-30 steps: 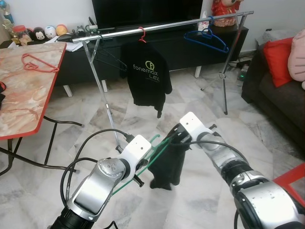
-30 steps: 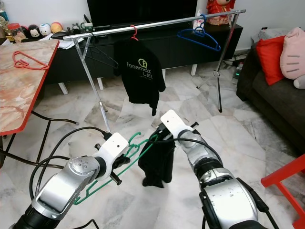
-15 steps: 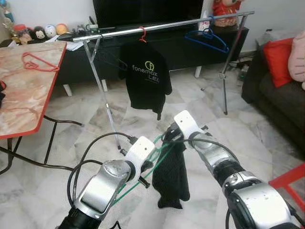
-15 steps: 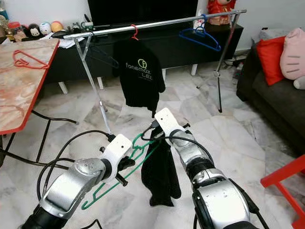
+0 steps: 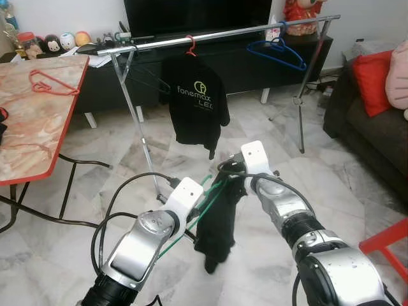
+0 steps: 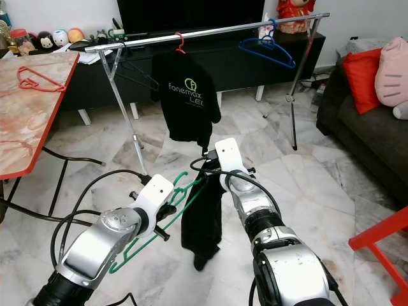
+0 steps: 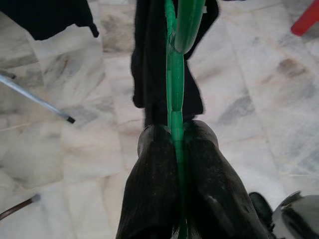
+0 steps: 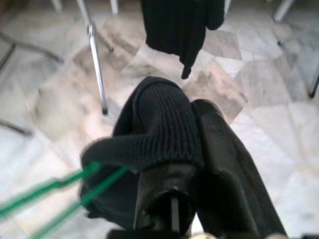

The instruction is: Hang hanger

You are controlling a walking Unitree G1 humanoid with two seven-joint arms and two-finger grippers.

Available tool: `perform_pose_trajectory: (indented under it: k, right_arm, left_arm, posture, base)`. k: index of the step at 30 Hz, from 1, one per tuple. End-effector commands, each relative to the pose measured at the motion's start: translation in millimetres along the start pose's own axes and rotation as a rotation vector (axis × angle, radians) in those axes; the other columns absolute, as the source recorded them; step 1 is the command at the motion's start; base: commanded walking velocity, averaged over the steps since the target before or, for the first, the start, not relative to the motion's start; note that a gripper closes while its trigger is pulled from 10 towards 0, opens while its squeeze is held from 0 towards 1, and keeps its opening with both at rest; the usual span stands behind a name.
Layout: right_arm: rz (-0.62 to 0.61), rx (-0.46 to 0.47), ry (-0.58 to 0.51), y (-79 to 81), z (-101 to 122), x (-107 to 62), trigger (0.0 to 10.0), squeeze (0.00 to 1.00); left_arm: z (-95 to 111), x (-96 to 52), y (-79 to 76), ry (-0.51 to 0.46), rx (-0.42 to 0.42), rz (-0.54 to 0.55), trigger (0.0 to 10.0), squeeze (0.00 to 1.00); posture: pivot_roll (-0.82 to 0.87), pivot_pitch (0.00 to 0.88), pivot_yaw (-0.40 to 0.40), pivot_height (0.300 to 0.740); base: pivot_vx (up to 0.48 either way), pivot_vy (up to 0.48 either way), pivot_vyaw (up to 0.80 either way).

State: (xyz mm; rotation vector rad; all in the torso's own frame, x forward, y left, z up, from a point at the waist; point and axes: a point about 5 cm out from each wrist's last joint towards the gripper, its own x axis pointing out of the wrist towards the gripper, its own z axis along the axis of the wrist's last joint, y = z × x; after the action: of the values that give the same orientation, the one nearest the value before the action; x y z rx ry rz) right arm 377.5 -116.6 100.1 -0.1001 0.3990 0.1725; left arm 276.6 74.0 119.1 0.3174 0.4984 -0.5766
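Since a second ago my right end effector [image 6: 213,171] has moved its pinched dark garment [image 6: 203,217] slightly forward, well short of the clothes rail [image 5: 217,35], while my left end effector [image 7: 172,144] clamps the green hanger [image 5: 203,203]; I'd thread the collar before rising.

Thin green plastic hanger [image 6: 167,217], tilted, clamped edge-on between left gripper [image 7: 174,137] fingers, hook end up near right gripper [image 8: 192,149]. Dark knit garment [image 5: 218,220] held by right gripper, hanging limp below, collar pinched.
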Motion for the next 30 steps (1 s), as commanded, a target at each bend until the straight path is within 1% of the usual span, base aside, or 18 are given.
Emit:
perform_pose_trajectory:
  k: [1,3,6,7,9,11,12,13,14,18,19,20,22,27,29,30]
  right_arm:
    - [-0.012,0.071,-0.021,0.2,5,-0.4,10.0,0.00]
    - [0.002,0.153,-0.019,4.7,4,-0.7,10.0,0.00]
    - [0.010,0.204,-0.028,7.0,3,-1.1,10.0,0.00]
    - [0.003,0.238,-0.027,6.5,2,-1.3,10.0,0.00]
    - [0.002,0.250,-0.021,6.4,2,-1.3,10.0,0.00]
    - [0.040,0.319,-0.007,10.9,-1,-1.6,10.0,0.00]
    - [0.083,0.328,-0.008,15.9,-2,-2.7,10.0,0.00]
    - [0.101,0.303,-0.018,18.0,-2,-3.4,10.0,0.00]
    - [0.099,0.304,-0.037,17.3,0,-4.2,10.0,0.00]
    - [0.031,0.412,-0.141,1.0,10,-8.2,10.0,0.00]
    - [0.030,0.441,-0.149,-0.4,11,-8.7,10.0,0.00]
    - [0.031,0.462,-0.153,-1.0,11,-9.1,10.0,0.00]
    - [0.063,0.550,-0.153,-0.4,12,-10.4,10.0,0.00]
    - [0.096,0.579,-0.186,2.9,15,-16.3,10.0,0.00]
    - [0.098,0.593,-0.200,4.2,16,-19.5,10.0,0.00]
    - [0.119,0.616,-0.215,7.7,18,-22.6,10.0,0.00]
  left_arm:
    - [8,-1.9,3.4,-0.039,-0.004,0.008,10.0,0.00]
    - [8,-1.8,-1.1,-0.047,-0.014,-0.021,10.0,0.00]
    - [9,-2.2,-2.1,-0.056,-0.026,-0.026,10.0,0.00]
    - [9,-2.3,-2.0,-0.062,-0.029,-0.027,10.0,0.00]
    - [10,-2.4,-1.9,-0.065,-0.030,-0.028,10.0,0.00]
    - [12,-3.0,-0.6,-0.084,-0.041,-0.026,10.0,0.00]
    - [14,-3.3,0.7,-0.104,-0.048,-0.022,10.0,0.00]
    - [15,-3.4,1.6,-0.117,-0.052,-0.018,10.0,0.00]
    - [16,-3.8,2.4,-0.125,-0.058,-0.020,10.0,0.00]
    - [17,-6.7,5.5,-0.138,-0.097,-0.024,10.0,0.00]
    - [17,-7.0,5.6,-0.139,-0.099,-0.025,10.0,0.00]
    - [16,-7.0,5.7,-0.139,-0.100,-0.026,10.0,0.00]
    - [16,-7.2,5.6,-0.142,-0.097,-0.033,10.0,0.00]
    - [22,-7.5,7.9,-0.174,-0.136,-0.023,10.0,0.00]
    - [24,-7.8,8.3,-0.184,-0.175,-0.027,10.0,0.00]
    - [25,-7.7,7.7,-0.180,-0.203,-0.038,10.0,0.00]
  posture:
    - [0.04,0.000,-0.006,0.740]
    - [0.04,0.000,-0.008,0.740]
    - [0.04,0.000,-0.009,0.740]
    - [0.04,0.000,-0.010,0.740]
    - [0.04,0.000,-0.010,0.740]
    - [0.04,0.000,-0.011,0.740]
    - [0.04,0.000,-0.013,0.740]
    - [0.04,0.000,-0.013,0.740]
    - [0.04,0.000,-0.013,0.740]
    - [0.03,0.000,-0.011,0.740]
    - [0.03,0.000,-0.011,0.740]
    - [0.03,0.000,-0.011,0.740]
    - [0.03,0.000,-0.010,0.740]
    - [0.03,0.000,-0.010,0.740]
    - [0.03,0.000,-0.011,0.740]
    - [0.03,0.000,-0.009,0.740]
  base:
    - [0.000,0.000,0.00]
    - [0.000,0.000,0.00]
    - [0.000,0.000,0.00]
    - [0.000,0.000,0.00]
    - [0.000,0.000,0.00]
    - [0.000,0.000,0.00]
    - [0.000,0.000,0.00]
    - [0.000,0.000,0.00]
    - [0.000,0.000,0.00]
    - [0.000,0.000,0.00]
    - [0.000,0.000,0.00]
    - [0.000,0.000,0.00]
    - [0.000,0.000,0.00]
    - [0.000,0.000,0.00]
    - [0.000,0.000,0.00]
    - [0.000,0.000,0.00]
